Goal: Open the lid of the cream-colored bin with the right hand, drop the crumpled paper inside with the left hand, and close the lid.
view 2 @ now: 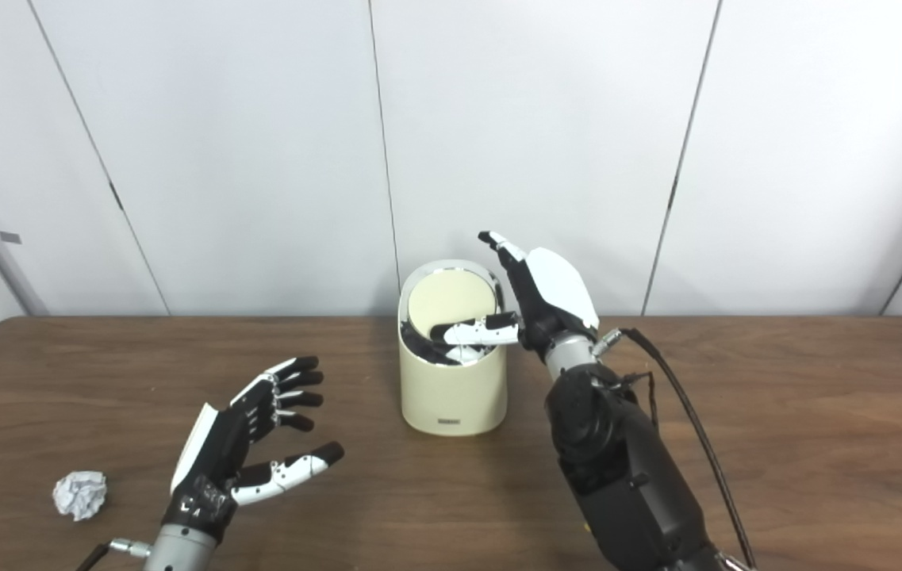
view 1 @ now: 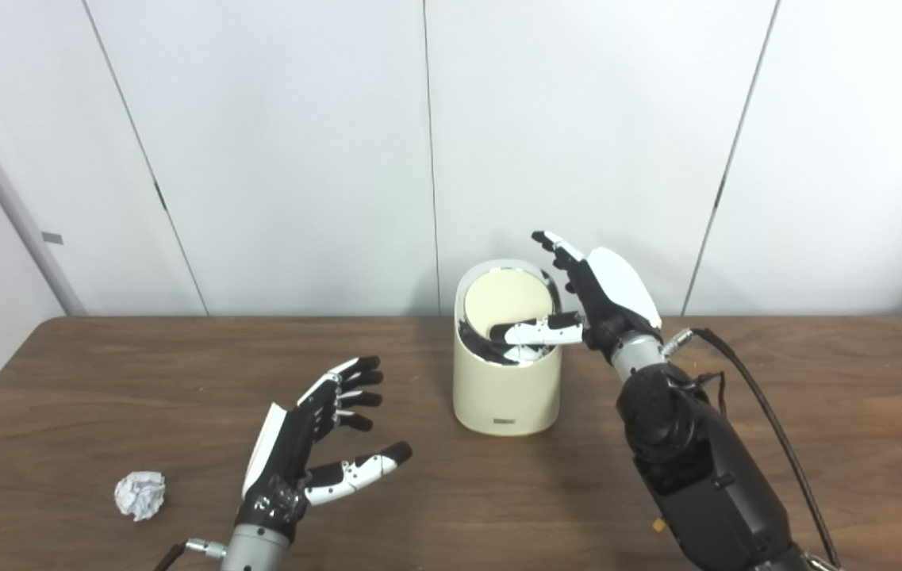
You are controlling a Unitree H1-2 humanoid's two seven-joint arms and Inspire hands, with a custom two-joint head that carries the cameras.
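The cream-colored bin (view 1: 506,392) stands mid-table. Its round lid (view 1: 502,301) lies shut within the shiny rim, which mirrors the dark hand at the front. My right hand (view 1: 603,295) is at the bin's right rim, open: the fingers point up above the closed lid's right edge and the thumb reaches across the lid. I cannot tell how firmly it touches the lid. The crumpled paper (view 1: 140,495) lies on the table at the near left. My left hand (view 1: 316,432) hovers open to the right of the paper, apart from it and holding nothing.
The brown wooden table (view 1: 855,412) runs to a white panelled wall (view 1: 300,159) just behind the bin. A black cable (view 1: 768,420) loops off the right forearm over the table's right side.
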